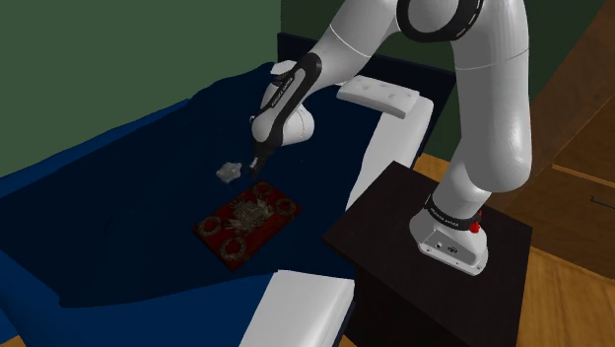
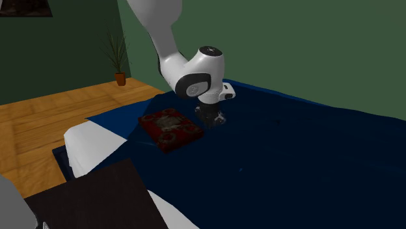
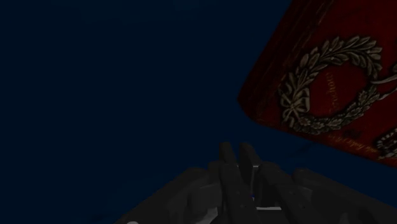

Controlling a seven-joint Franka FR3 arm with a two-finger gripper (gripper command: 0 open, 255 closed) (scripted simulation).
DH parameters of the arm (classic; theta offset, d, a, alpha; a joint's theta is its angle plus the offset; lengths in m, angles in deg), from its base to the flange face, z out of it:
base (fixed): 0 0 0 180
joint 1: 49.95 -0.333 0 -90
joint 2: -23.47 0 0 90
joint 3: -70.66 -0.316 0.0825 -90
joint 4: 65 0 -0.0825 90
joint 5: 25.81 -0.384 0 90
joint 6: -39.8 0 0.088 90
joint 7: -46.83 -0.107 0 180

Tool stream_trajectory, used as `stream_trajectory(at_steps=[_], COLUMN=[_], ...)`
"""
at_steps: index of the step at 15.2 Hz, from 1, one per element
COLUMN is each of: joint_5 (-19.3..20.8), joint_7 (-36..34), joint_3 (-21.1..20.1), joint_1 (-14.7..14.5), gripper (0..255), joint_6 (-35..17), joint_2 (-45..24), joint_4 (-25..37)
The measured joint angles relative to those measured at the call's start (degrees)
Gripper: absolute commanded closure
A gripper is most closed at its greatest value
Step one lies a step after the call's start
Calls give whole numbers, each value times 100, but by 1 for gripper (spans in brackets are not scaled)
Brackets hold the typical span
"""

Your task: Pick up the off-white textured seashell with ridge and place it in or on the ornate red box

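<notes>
Down on the dark blue bed cover (image 1: 118, 197), the end effector (image 1: 258, 166) hangs low, fingertips right at the fabric, and in the wrist view its two black fingers (image 3: 227, 156) are pressed together with nothing between them. Just beside it, on the shoulder view's left, the pale ridged seashell (image 1: 229, 171) lies loose on the cover, not held. And the red box (image 1: 248, 222) with its wreath patterns sits flat nearby, close to the end effector and apart from the seashell.
</notes>
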Motion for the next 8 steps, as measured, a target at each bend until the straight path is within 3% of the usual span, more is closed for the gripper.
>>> stream_trajectory(at_steps=[5,6,8], joint_5=[0,0,-98], joint_7=[1,1,122], joint_3=[0,0,-152], joint_1=[1,1,151], gripper=[255,0,0], joint_6=[0,0,25], joint_2=[0,0,-17], joint_4=[0,0,68])
